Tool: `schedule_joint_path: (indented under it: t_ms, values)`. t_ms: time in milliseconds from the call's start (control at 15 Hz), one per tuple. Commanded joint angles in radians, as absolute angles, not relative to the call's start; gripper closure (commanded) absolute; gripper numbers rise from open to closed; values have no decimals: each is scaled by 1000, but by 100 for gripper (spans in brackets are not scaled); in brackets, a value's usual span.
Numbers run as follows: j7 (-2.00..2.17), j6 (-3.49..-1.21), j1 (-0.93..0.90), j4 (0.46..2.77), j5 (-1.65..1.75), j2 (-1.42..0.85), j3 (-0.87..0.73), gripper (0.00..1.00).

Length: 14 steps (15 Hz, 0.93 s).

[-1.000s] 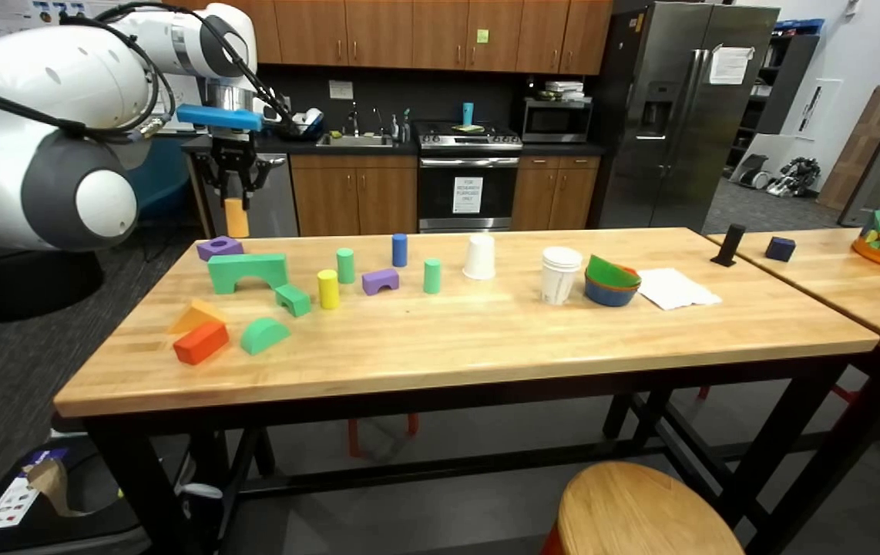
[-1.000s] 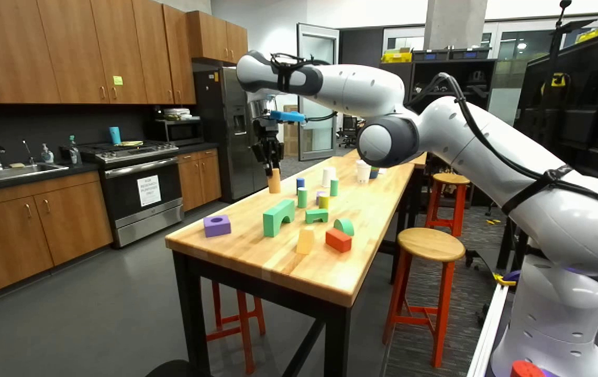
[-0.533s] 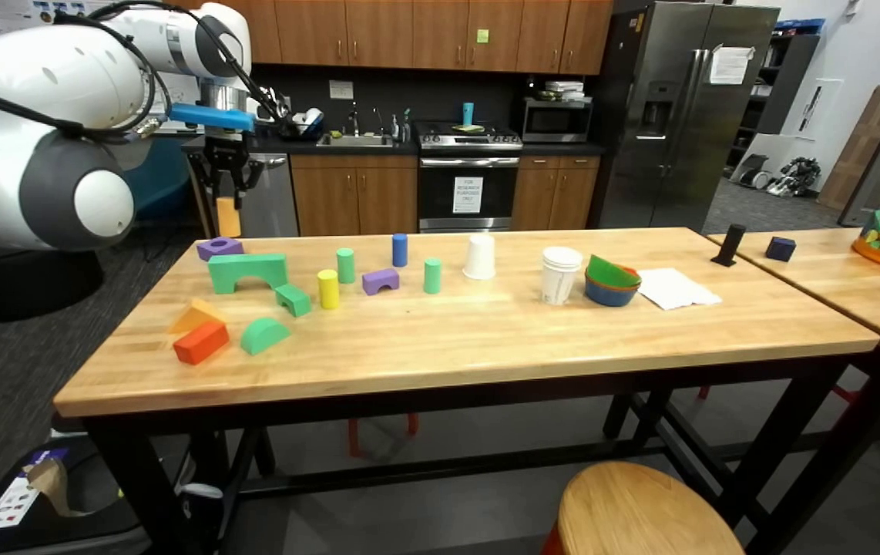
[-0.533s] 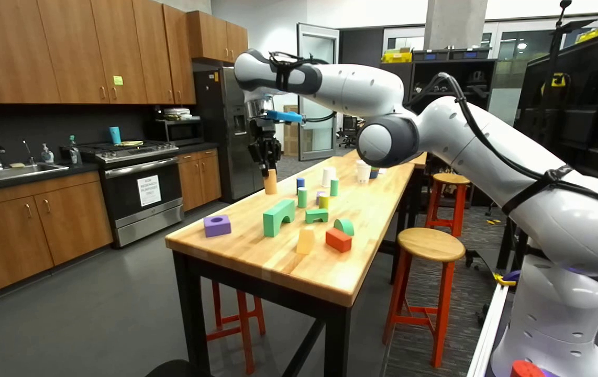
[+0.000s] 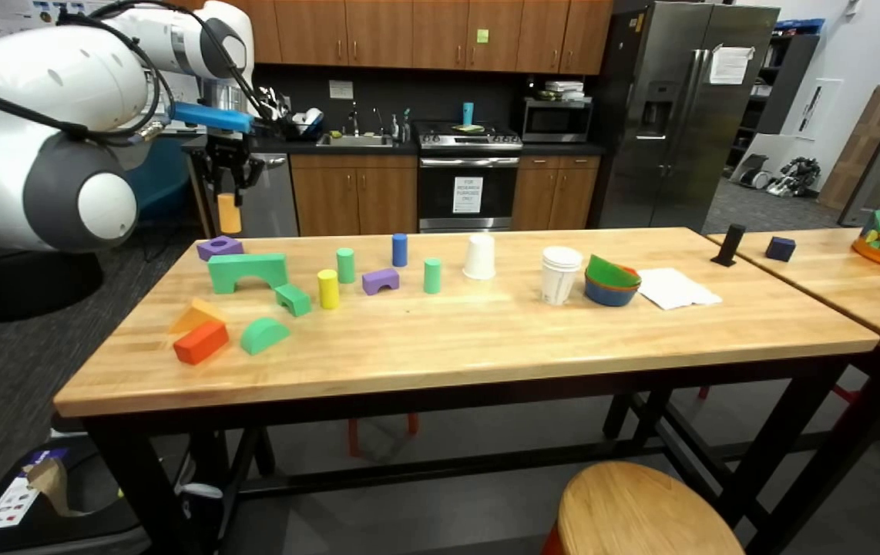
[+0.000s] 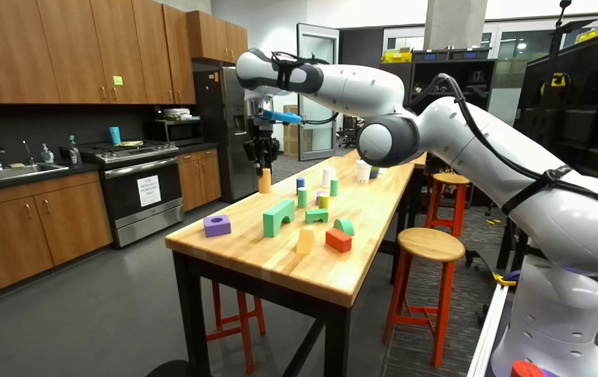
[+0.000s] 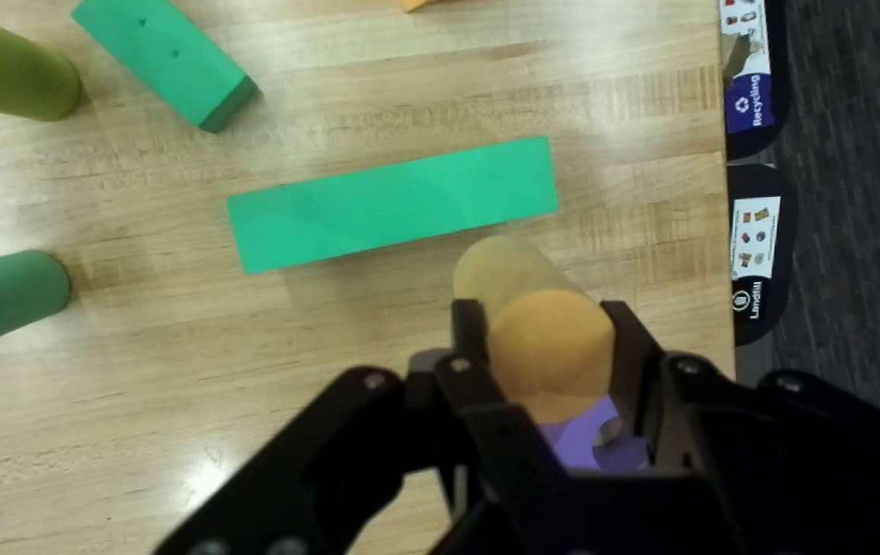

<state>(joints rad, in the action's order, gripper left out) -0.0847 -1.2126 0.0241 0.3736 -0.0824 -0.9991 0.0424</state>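
You've got the orange cylinder (image 7: 552, 354) in the gripper (image 7: 544, 331), pinched between its fingers (image 7: 635, 343), one on each side of the upper end. There it is, right of centre in the wrist view; in an exterior view it hangs at the left of the frame, roughly upright, just above the table's far edge. How high it is over the wooden table (image 5: 486, 339), you can't easily judge from these angles.

Peeking out below your grip in the wrist view, partly covered: the purple block with a round hole (image 6: 217, 229). Just above the cylinder in that picture, the long green arch block (image 7: 394, 204) runs across the middle. Look to the upper left for the small green arch block (image 7: 162, 62) and the yellow cylinder (image 7: 31, 73), with a green cylinder (image 7: 24, 297) lower down at the left edge.

Now an exterior view: toward the lower left you have the red block (image 5: 202, 343), the orange wedge (image 5: 197, 314) and the green half-round block (image 5: 264, 336). Near the centre, a blue cylinder (image 5: 399, 250) stands behind the purple arch block (image 5: 381, 282), with an upturned white cup (image 5: 479, 257) to their right.
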Motion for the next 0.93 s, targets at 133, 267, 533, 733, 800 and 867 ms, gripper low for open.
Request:
schedule_joint_path:
  t_ms: [133, 267, 533, 733, 800, 867]
  values:
    - [-57, -1218, 14, 356, -66, -1003, 36, 85]
    - [-59, -1231, 12, 362, -60, -997, 34, 85]
    - [-74, -1256, 13, 387, -56, -973, 36, 85]
    - [-84, -1266, 12, 384, -49, -961, 32, 85]
    - [-85, -1262, 13, 385, -47, -957, 31, 85]
    - [-88, -1262, 13, 385, -44, -955, 30, 85]
